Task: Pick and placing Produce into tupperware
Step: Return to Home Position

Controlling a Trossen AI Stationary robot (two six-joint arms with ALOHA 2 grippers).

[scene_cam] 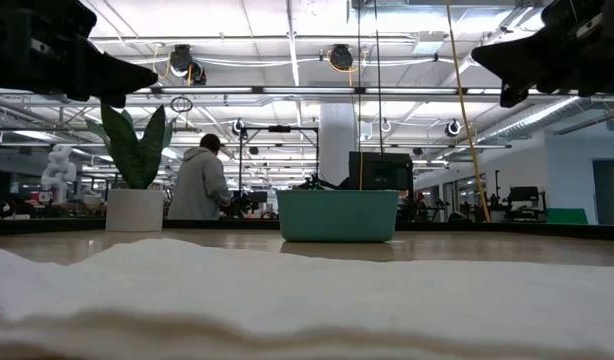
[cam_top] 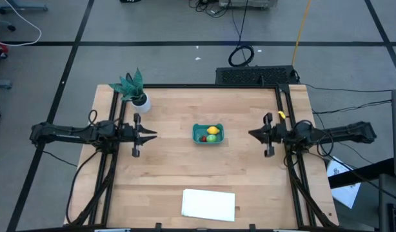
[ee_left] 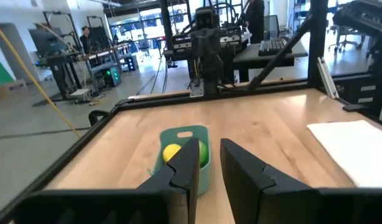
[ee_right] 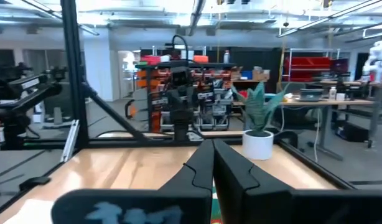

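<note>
Sitting mid-table, the small teal-blue rectangular plastic tub [cam_top: 195, 134] holds the yellow toy lemon [cam_top: 213, 131], light-green round fruit [cam_top: 211, 138] and tiny red strawberry [cam_top: 203, 137] — the left gripper [cam_top: 153, 135], jaws narrowly parted, and the right gripper [cam_top: 251, 134], jaws pressed together, point at it from opposite sides, the right slightly nearer.

The left arm [cam_top: 75, 133] reaches in level from 9 o'clock. Its left gripper [cam_top: 153, 135] points toward 3 o'clock, fingers a narrow gap apart. The right arm [cam_top: 333, 134] mirrors it from 3 o'clock. Its right gripper [cam_top: 251, 134] points toward 9 o'clock, fingers pressed together.
</note>
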